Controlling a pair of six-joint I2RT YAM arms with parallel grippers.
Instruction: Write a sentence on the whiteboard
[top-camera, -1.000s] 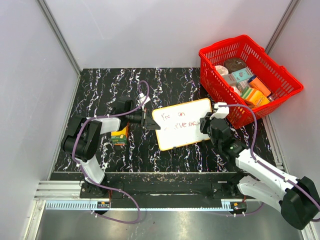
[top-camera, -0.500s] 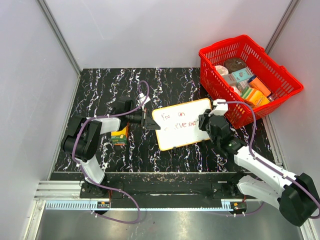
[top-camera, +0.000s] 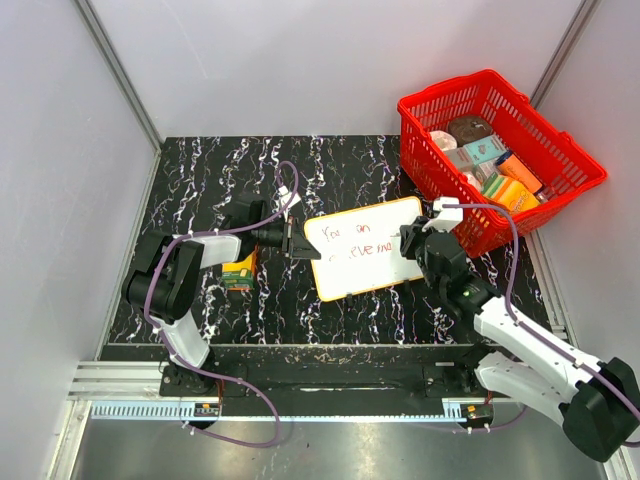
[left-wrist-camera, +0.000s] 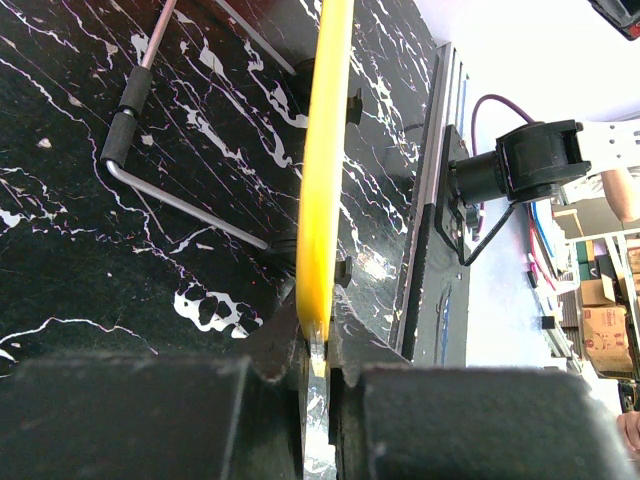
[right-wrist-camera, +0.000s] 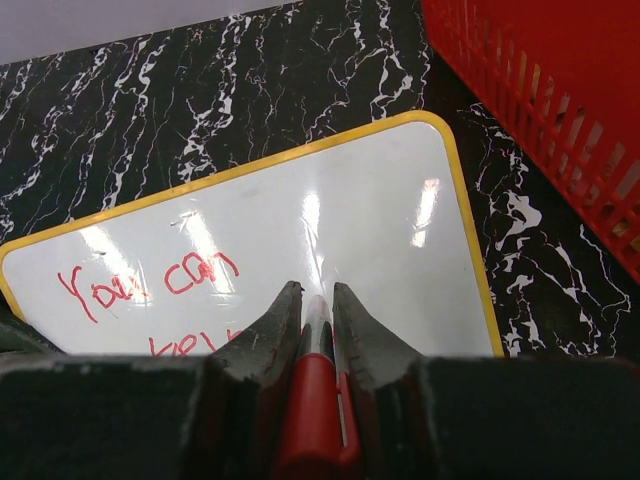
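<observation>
Whiteboard pinched at its yellow rim by left hand — right hand grips red marker

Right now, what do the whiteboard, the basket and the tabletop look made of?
Whiteboard: glossy white coated panel, lamp glare on it; yellow rim, probably plastic. Basket: red moulded plastic lattice. Tabletop: black, white-veined marble look, possibly a printed sheet.

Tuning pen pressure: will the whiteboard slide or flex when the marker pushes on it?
The whiteboard is probably stiff: its rim runs straight edge-on. Likely light, so it could skid on the glossy table; the left gripper, shut on its edge, should check that. The marker sits far from that grip: slight pivoting possible.
</observation>
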